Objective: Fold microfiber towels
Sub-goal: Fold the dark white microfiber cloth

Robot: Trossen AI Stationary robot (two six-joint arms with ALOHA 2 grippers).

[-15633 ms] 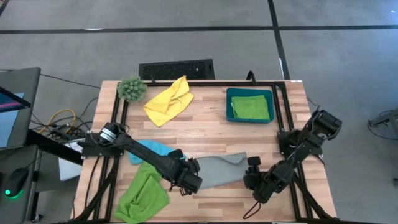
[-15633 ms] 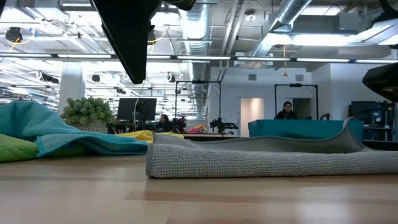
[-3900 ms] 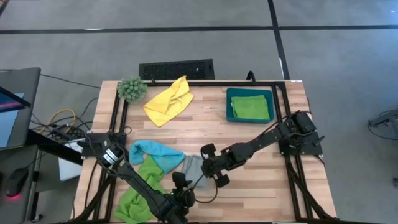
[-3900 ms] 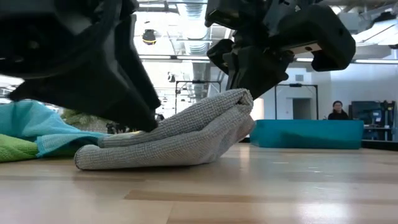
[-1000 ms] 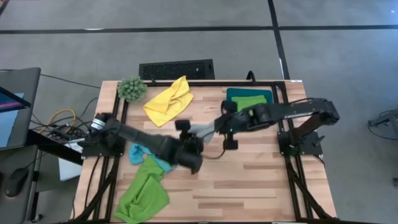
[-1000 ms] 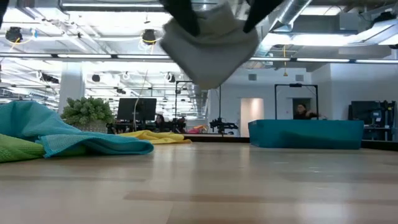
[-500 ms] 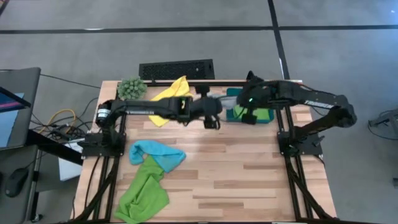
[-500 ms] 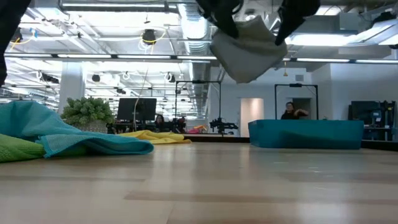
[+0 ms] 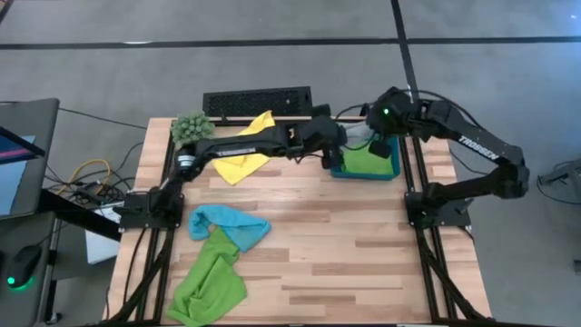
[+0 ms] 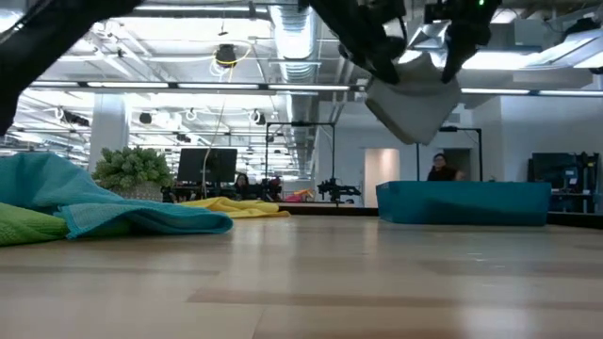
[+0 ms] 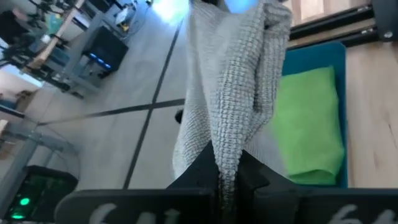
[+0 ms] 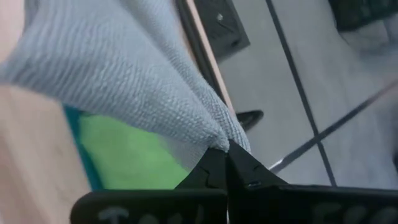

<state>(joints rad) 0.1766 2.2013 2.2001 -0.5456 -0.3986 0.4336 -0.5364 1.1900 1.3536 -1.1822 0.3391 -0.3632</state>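
Observation:
A folded grey microfiber towel [image 9: 357, 134] hangs in the air between my two grippers, over the left rim of the teal tray [image 9: 394, 172] at the table's far right. The low view shows the grey towel [image 10: 415, 105] well above the tabletop. My left gripper [image 9: 338, 143] is shut on its left end and my right gripper [image 9: 377, 143] on its right end. A lime green towel [image 9: 368, 156] lies flat in the tray. The yellow towel [image 9: 238, 156], light blue towel [image 9: 227, 227] and another lime green towel [image 9: 209, 283] lie crumpled on the table. My left gripper pinches a bunched, folded edge of the grey towel [image 11: 227, 155] between its two fingers, several layers thick. It comes from the table's left, slanting down. The towel is lifted clear of table and tray. My right gripper pinches a gathered corner of the grey towel [image 12: 217, 138] between its fingertips, slanting down from the right. The cloth spreads away from the fingers and hangs clear above the tray.
A fuzzy green plant ball [image 9: 192, 129] stands at the far left corner, with a black perforated case beyond the far edge. A black frame [image 9: 408, 159] runs along the table's sides. Bare wood spans the middle and near right.
Both grippers, now shut on the grey towel, have carried it from the middle of the table toward the far right, to above the teal tray. The towel has been lifted and folded between them.

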